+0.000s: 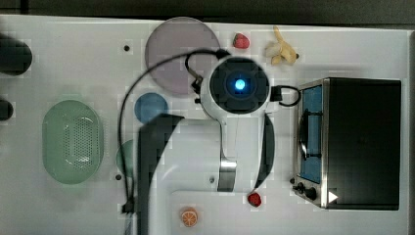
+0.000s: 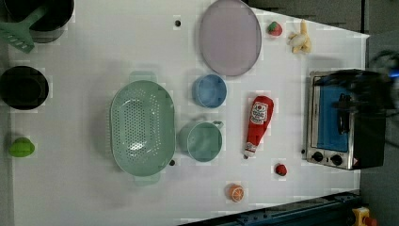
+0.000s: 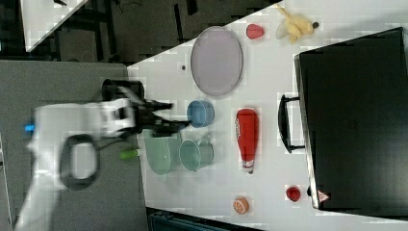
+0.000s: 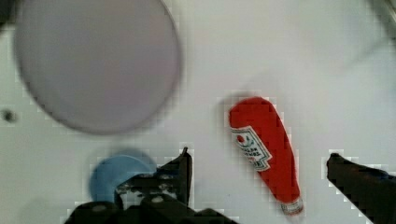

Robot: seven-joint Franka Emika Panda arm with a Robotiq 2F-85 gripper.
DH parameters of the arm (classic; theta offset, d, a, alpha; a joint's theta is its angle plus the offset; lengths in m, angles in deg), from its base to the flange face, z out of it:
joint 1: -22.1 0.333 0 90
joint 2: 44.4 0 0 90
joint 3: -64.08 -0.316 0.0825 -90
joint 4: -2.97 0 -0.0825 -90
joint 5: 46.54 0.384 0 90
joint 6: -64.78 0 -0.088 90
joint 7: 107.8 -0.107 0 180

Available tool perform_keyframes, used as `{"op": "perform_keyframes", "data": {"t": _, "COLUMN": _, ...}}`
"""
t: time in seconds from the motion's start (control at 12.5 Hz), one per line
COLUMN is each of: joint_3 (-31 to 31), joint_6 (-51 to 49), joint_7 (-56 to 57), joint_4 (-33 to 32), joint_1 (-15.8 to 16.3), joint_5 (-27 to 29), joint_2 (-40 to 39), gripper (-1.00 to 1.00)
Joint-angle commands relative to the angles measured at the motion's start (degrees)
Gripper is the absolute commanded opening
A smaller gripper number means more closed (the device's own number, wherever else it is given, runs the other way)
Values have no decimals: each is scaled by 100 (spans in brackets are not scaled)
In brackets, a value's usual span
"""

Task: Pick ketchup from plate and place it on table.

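My gripper point(image 4: 257, 172) is wide open and holds nothing, above the ketchup point(image 4: 264, 144) lying on the table point(image 4: 289, 56) beside the plate point(image 4: 95, 63).

The ketchup point(image 4: 264, 149) is lying near the middle of the wrist view, showing a white-and-dark label with a small red emblem and lines of dark lettering too blurred to read; no brand can be made out. In the left view that label is facing up near the centre of the frame, also unreadable. A small triangular warning sign point(image 3: 321, 196) is showing at the toaster oven point(image 3: 356, 120) corner, lower right of the right view, its symbol indistinct.
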Motion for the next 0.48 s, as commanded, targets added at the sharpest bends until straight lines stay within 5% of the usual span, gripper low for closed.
{"op": "perform_keyframes", "data": {"t": 0.08, "joint_3": 47, "joint_6": -1178, "joint_7": -809, "joint_4": 937, "joint_1": -23, "joint_5": 1, "joint_2": 68, "gripper": 100}}
{"op": "perform_keyframes", "data": {"t": 0.48, "joint_3": 91, "joint_6": -2073, "joint_7": -809, "joint_4": 1556, "joint_1": -23, "joint_5": -15, "joint_2": 68, "gripper": 100}}
